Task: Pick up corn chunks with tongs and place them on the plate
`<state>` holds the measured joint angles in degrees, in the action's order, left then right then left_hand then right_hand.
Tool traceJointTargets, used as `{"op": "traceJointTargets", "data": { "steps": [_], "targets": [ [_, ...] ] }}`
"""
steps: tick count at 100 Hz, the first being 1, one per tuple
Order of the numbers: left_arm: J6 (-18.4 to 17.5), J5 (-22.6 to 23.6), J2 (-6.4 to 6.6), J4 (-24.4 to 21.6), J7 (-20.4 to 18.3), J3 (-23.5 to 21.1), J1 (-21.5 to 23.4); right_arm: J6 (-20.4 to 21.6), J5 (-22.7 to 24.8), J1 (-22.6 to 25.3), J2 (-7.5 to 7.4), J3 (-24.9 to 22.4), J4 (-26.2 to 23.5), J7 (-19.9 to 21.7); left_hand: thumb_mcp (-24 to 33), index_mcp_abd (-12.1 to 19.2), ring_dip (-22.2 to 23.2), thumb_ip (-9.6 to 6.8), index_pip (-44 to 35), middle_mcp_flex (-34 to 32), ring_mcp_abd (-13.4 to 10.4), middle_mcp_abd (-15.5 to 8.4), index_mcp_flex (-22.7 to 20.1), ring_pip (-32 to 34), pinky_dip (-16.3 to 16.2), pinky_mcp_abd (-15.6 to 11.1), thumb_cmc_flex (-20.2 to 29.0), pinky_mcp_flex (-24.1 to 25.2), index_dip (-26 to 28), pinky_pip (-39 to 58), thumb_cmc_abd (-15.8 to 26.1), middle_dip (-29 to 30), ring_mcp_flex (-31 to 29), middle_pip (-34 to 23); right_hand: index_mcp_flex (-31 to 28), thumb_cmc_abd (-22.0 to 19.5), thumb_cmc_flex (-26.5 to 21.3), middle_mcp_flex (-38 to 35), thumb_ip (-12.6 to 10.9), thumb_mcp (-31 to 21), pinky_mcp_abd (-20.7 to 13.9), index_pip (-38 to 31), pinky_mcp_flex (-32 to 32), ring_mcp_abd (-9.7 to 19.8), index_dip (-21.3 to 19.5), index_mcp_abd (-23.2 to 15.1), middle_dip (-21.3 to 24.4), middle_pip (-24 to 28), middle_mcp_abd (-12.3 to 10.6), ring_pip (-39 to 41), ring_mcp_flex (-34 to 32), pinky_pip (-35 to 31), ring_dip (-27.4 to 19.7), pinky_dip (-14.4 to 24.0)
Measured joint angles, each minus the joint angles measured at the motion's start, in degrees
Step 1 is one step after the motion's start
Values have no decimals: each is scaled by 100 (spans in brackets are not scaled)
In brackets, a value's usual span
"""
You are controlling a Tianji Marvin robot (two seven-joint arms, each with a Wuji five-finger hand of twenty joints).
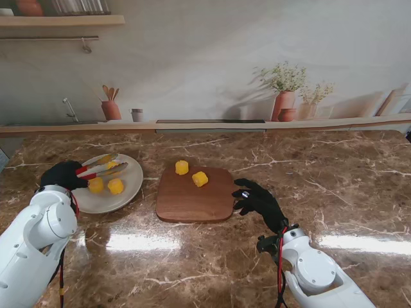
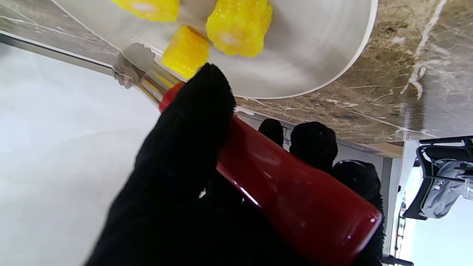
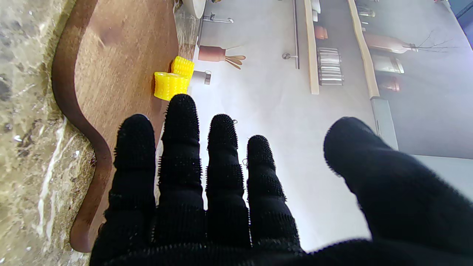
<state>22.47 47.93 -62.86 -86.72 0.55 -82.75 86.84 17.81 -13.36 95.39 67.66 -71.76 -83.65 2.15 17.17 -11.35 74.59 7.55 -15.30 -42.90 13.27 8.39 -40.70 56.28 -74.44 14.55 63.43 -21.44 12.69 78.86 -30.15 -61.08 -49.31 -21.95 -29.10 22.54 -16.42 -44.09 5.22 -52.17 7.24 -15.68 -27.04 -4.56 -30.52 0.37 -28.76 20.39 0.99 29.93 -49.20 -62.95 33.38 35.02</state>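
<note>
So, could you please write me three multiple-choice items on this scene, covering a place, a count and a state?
1. Where are the tongs' tips?
A. over the plate
B. over the cutting board
C. on the shelf

2. How many corn chunks lie on the cutting board?
A. none
B. two
C. five

3. The right hand is:
A. shut on tongs
B. shut on corn
C. open

Key: 1 A, the left hand holds the tongs over the plate. 2 B, two corn chunks sit on the cutting board. 3 C, the right hand has spread fingers and holds nothing.

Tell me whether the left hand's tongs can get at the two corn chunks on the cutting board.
Probably yes. The left hand holds the tongs over the plate; nothing stands between it and the corn chunks on the cutting board.
</note>
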Motion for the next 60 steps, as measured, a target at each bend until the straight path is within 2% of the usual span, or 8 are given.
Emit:
{"op": "traceJointTargets", "data": {
  "steps": [13, 32, 44, 60],
  "targets": [
    [-139, -19, 6, -130, 9, -19, 59, 0, 3, -1, 0, 0, 7, 1, 0, -1, -1, 0, 0, 0, 0, 0, 0, 0, 0, 0, 0, 0, 1, 0, 0, 8, 0, 0, 0, 0, 0, 0, 0, 1, 0, 0, 0, 0, 0, 0, 0, 0, 0, 0, 0, 0, 0, 0],
    [-541, -105, 47, -501, -82, 97, 128, 0, 10, -5, 0, -4, 16, 1, 0, -1, -22, 0, 0, 0, 0, 0, 1, -1, 0, 0, 0, 0, 1, 0, 0, 67, 0, 0, 0, 0, 0, 0, 0, 1, 0, 0, 0, 0, 0, 0, 0, 0, 0, 0, 0, 0, 0, 1],
    [-886, -350, 77, -628, -138, 349, 75, 17, 10, -17, 0, -4, 32, -2, 0, -1, -23, 0, 0, 0, 0, 0, 3, -3, 0, 0, 0, 0, 1, 0, 0, 71, 0, 0, 0, 0, 0, 0, 0, 1, 0, 0, 0, 0, 0, 0, 0, 0, 0, 0, 0, 0, 0, 1],
    [-1035, -419, 101, -671, -256, 882, -116, 64, -9, -34, 4, 0, 78, -14, 0, -1, -23, 0, 56, 62, 0, 0, 4, -7, 0, -2, -2, 0, 1, 0, 0, 140, 0, -5, 0, 0, 0, 0, 0, 1, 0, 0, 0, 0, 0, 0, 0, 0, 0, 0, 0, 0, 0, 1]
  ]
}}
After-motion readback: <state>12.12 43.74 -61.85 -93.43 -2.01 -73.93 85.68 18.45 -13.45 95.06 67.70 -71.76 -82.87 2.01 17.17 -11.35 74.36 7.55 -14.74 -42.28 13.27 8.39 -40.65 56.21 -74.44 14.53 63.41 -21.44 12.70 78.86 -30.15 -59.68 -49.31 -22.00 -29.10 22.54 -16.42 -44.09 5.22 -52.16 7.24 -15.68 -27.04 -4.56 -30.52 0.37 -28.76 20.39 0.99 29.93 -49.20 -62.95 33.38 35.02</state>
